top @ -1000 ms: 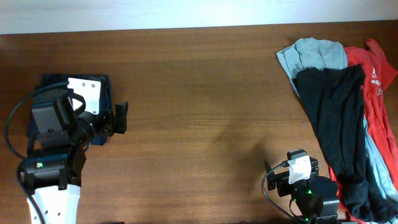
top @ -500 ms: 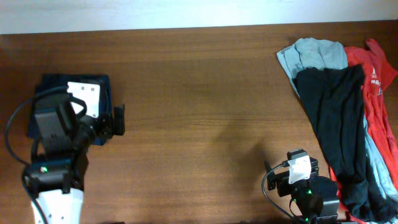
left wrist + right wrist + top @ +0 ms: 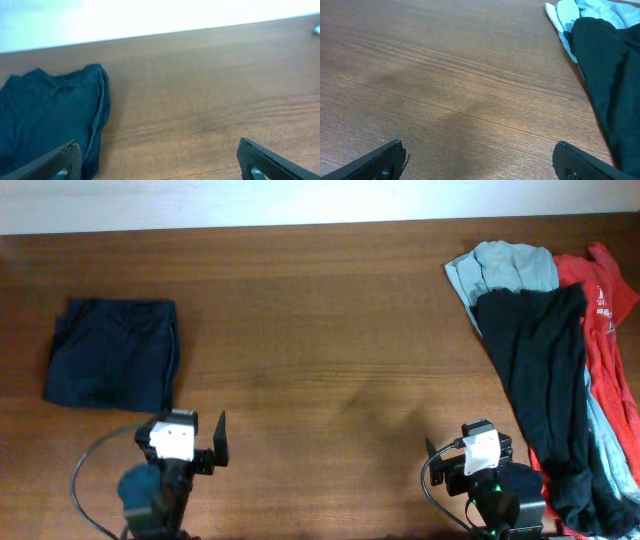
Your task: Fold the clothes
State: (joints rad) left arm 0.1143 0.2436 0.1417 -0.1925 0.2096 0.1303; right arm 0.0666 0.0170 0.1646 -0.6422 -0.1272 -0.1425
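The dark navy shorts [image 3: 110, 355] lie folded in a compact rectangle at the table's left side; they also show at the left of the left wrist view [image 3: 47, 115]. My left gripper [image 3: 190, 448] is open and empty, low near the front edge, in front of and a little right of the shorts [image 3: 160, 162]. My right gripper [image 3: 468, 445] is open and empty near the front edge at the right [image 3: 480, 160], over bare wood.
A pile of other clothes lies at the right: a light blue garment [image 3: 505, 268], a long black garment [image 3: 540, 370] and a red shirt [image 3: 605, 330]. The black garment [image 3: 605, 75] reaches close to my right gripper. Brown wooden table [image 3: 330, 330].
My left arm has pulled back from over the shorts to the front edge, uncovering the folded shorts. The right arm has not moved.
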